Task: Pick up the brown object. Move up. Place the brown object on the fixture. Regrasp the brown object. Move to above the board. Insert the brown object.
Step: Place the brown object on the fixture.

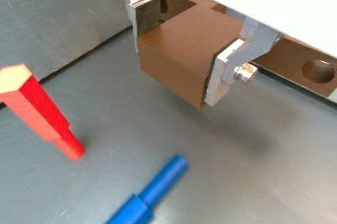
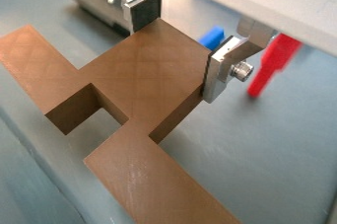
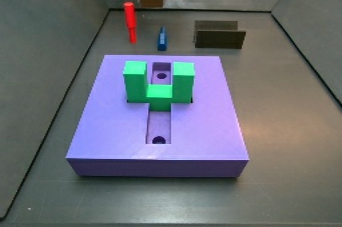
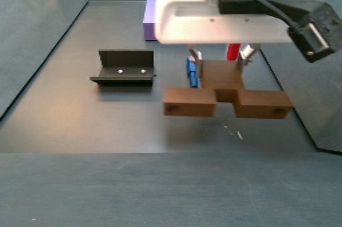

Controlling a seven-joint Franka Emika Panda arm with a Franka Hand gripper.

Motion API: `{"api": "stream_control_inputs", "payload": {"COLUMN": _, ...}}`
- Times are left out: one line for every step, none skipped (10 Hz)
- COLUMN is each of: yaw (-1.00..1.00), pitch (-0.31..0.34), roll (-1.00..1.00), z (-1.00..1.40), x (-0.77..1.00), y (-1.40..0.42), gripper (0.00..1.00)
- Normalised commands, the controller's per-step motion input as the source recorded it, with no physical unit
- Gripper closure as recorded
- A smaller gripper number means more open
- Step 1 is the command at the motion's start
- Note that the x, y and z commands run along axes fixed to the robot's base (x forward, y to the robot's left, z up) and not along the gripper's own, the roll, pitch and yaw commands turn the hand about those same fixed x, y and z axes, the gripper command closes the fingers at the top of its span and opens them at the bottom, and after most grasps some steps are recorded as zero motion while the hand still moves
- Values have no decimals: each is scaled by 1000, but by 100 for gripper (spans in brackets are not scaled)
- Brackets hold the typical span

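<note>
Wrist views: the hand (image 1: 184,38) pinches the brown object (image 1: 184,58) between its silver fingers (image 2: 227,67); a red peg (image 1: 39,110) and a blue peg (image 1: 152,193) are on the floor below.
Side view, board: the board (image 3: 201,131) with its green block (image 3: 158,82) has nothing brown in it; the fixture (image 3: 219,35) stands far right, bare.
Side view, hand: the brown object (image 4: 227,103) hangs clear above the floor, right of the fixture (image 4: 123,69).
Progress: picking up looks done, moving up underway; placing, regrasp, insertion remain.
</note>
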Motion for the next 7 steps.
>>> {"api": "stream_control_inputs", "payload": {"yaw": -203, "pitch": -166, "roll": -1000, "z": 254, "x": 677, "y": 86, "gripper": 100}}
{"api": "stream_control_inputs", "payload": {"yaw": -203, "pitch": -166, "roll": -1000, "z": 251, "x": 680, "y": 86, "gripper": 100}}
{"api": "stream_control_inputs", "payload": {"yaw": -206, "pitch": -154, "roll": -1000, "z": 277, "x": 674, "y": 94, "gripper": 100}}
{"api": "stream_control_inputs", "payload": {"yaw": -231, "pitch": -126, "roll": -1000, "z": 306, "x": 629, "y": 94, "gripper": 100}}
{"api": "stream_control_inputs", "payload": {"yaw": -231, "pitch": -123, "roll": -1000, "z": 317, "x": 620, "y": 97, "gripper": 100}}
{"api": "stream_control_inputs", "payload": {"yaw": -229, "pitch": -126, "roll": -1000, "z": 331, "x": 614, "y": 106, "gripper": 100}}
{"api": "stream_control_inputs", "payload": {"yaw": -200, "pitch": -26, "roll": -1000, "z": 451, "x": 577, "y": 151, "gripper": 100}}
